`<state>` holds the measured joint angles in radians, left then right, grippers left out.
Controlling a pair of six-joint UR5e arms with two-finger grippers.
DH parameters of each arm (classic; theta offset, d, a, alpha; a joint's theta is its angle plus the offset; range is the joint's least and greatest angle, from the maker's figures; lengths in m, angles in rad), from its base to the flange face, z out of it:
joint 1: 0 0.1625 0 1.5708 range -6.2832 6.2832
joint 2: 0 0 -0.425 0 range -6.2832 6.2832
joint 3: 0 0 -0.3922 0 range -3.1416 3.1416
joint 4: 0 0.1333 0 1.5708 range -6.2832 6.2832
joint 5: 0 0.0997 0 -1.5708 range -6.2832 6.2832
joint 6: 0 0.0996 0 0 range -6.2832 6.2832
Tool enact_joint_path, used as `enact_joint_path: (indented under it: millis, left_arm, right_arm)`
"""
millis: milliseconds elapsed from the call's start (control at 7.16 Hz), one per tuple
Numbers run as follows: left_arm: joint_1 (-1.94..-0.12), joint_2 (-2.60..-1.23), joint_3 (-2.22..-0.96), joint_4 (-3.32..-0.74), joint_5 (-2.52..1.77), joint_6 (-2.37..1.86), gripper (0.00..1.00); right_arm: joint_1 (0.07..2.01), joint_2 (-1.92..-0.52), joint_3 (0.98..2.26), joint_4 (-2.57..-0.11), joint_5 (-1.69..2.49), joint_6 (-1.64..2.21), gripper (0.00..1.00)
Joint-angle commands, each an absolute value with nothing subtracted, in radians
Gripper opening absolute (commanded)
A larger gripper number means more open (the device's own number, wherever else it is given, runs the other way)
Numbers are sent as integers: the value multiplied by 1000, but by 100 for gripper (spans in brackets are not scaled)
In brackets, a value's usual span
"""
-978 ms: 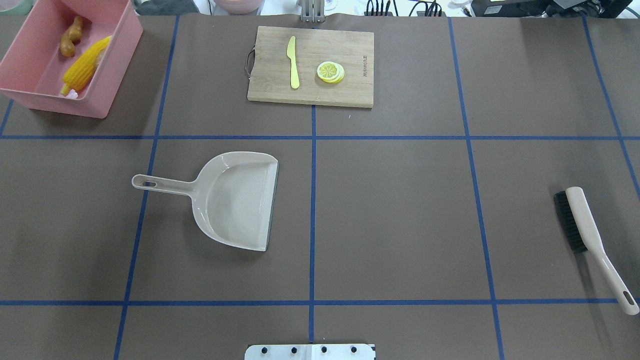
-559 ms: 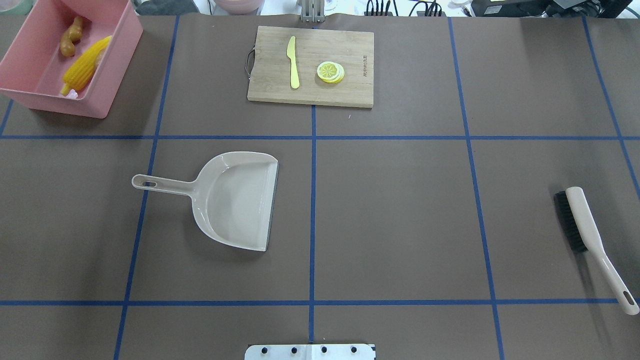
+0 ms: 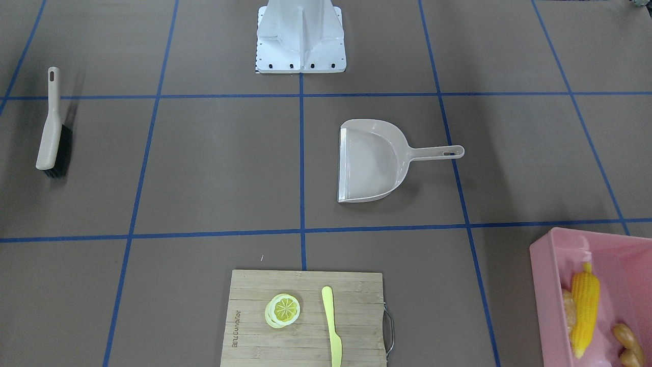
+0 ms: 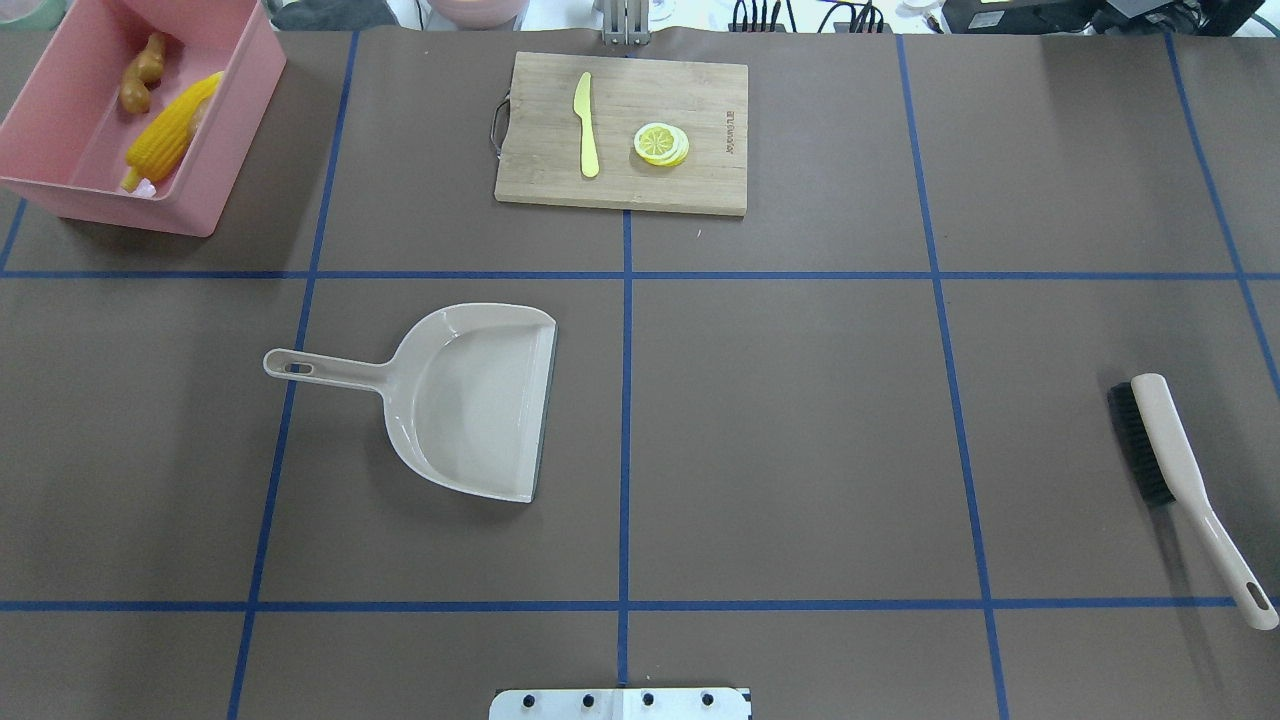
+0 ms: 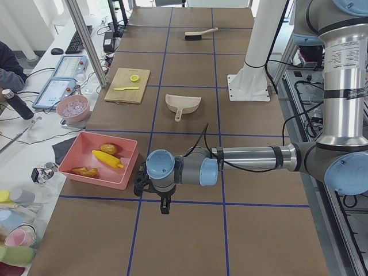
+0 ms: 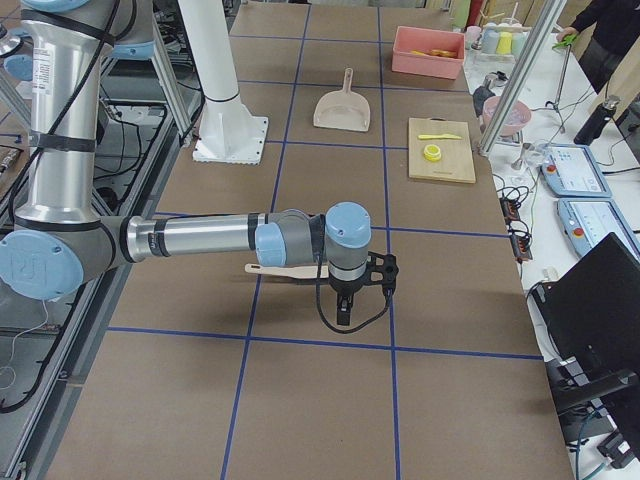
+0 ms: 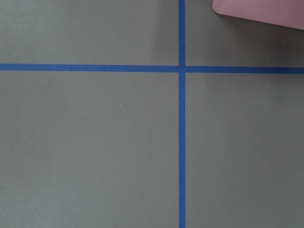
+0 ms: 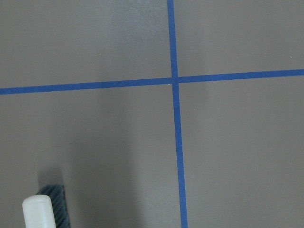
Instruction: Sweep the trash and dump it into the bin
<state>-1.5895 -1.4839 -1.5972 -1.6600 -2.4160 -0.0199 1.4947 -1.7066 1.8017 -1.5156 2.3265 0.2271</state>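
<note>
- Three trash items lie inside the pink bin (image 3: 616, 250) in the front-facing view: corn cob (image 3: 584, 316), ginger root (image 3: 626, 340) and, partly hidden, probably the brown lump (image 3: 567, 312)
- Overhead view: dustpan (image 4: 480, 400) near centre, brush (image 4: 1165, 440) well apart at the right edge; knife (image 4: 586, 125) and lemon slice (image 4: 661, 143) on the cutting board (image 4: 700, 185)
- Exterior left view: left gripper (image 5: 164, 206) hangs just beside the bin; finger spacing cannot be determined
- Exterior right view: right gripper (image 6: 343, 312) hangs near the brush; finger spacing cannot be determined
- Wrist views: a bin corner (left), the brush tip (right)
</note>
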Motion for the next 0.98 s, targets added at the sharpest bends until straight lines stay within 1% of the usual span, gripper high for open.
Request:
enact_joint_path:
  millis: [0, 699, 838]
  left_arm:
    - [-1601, -1490, -1585, -1661, -2415, -20, 98]
    - [-1605, -1482, -1583, -1664, -2416, -18, 98]
    - [-1606, -1480, -1603, -1664, -2416, -20, 98]
  right_arm:
    - [1494, -1707, 1801, -1516, 2329, 227, 100]
    - [1494, -1707, 1801, -1516, 2326, 229, 100]
    - [1494, -1707, 1801, -1516, 2326, 227, 100]
